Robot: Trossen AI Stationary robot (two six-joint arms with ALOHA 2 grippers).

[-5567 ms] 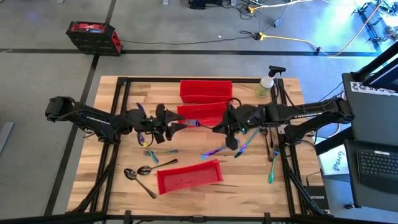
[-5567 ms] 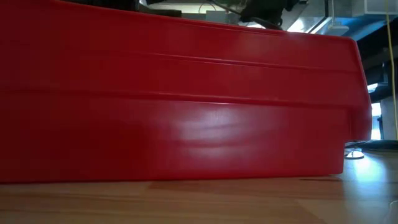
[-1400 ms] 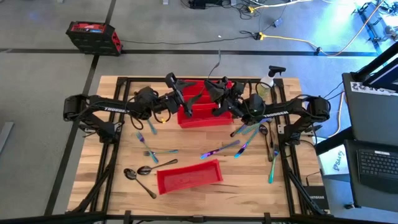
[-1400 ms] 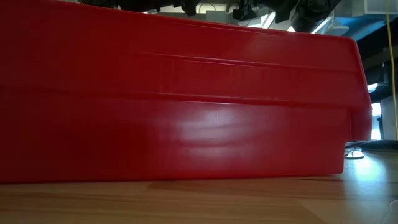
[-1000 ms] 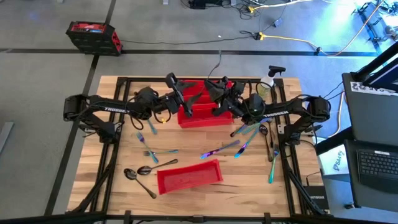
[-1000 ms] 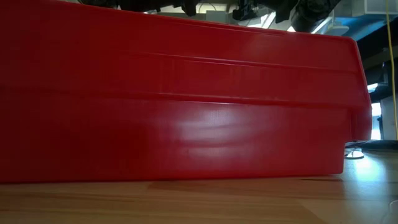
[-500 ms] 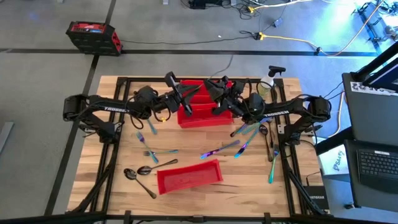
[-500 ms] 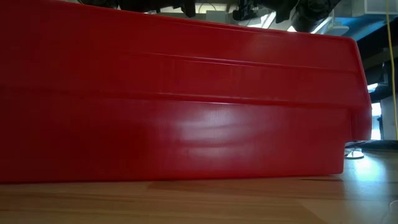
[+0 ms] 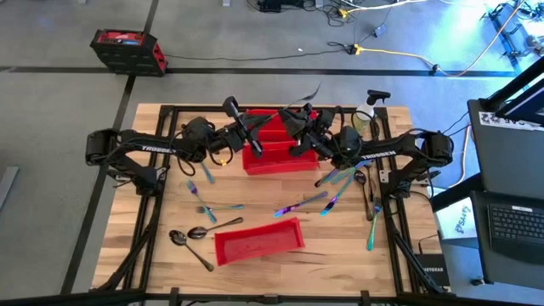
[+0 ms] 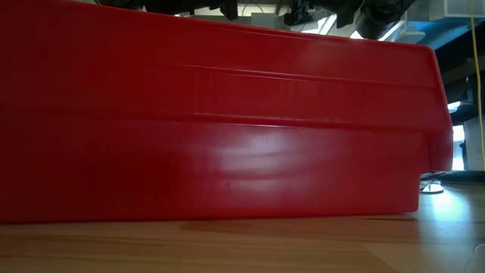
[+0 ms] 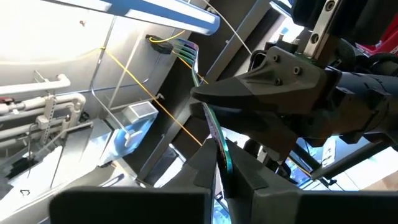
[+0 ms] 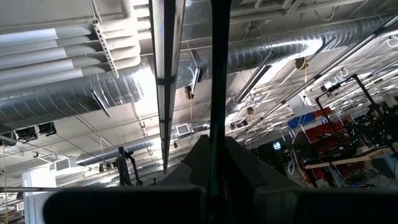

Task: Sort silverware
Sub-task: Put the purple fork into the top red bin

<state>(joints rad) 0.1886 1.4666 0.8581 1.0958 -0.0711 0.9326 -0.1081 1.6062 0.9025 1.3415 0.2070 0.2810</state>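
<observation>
Seen from above, both arms meet over the two red bins (image 9: 280, 146) at the far middle of the wooden worktop (image 9: 161, 223). The left gripper (image 9: 235, 113) and the right gripper (image 9: 293, 115) are raised above these bins, each with its jaws closed on a thin utensil. A third red bin (image 9: 258, 240) lies tilted near the front edge. Iridescent silverware (image 9: 333, 189) is scattered right of centre; two dark spoons (image 9: 189, 235) lie left of the front bin. A spray bottle (image 9: 367, 110) stands at the far right corner.
</observation>
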